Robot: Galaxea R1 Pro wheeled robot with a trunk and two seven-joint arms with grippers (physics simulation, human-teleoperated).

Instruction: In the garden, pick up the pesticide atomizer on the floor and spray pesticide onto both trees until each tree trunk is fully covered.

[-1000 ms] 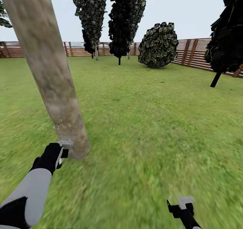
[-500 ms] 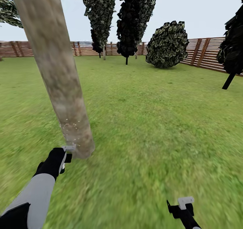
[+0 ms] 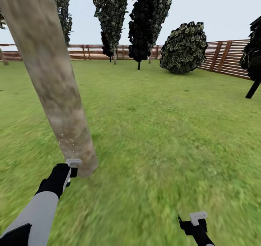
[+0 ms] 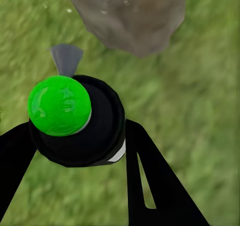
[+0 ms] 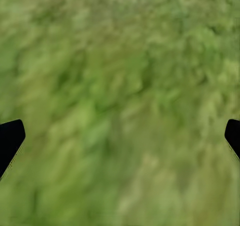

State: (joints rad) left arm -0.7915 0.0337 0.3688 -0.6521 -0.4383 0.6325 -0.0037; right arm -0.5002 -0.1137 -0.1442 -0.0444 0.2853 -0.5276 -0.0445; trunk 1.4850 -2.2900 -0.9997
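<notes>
Pointing its grey nozzle (image 4: 66,58) at the tree trunk (image 4: 130,16), atomizer (image 4: 75,118) upright

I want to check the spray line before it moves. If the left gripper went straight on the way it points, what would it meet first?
Probably the base of the tree trunk, just ahead of the left gripper, which holds the sprayer. Its gray nozzle aims that way, though depth is unclear.

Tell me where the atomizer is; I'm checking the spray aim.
In the left gripper, at the head view's lower left: the atomizer sits beside the base of the near tree trunk.
</notes>
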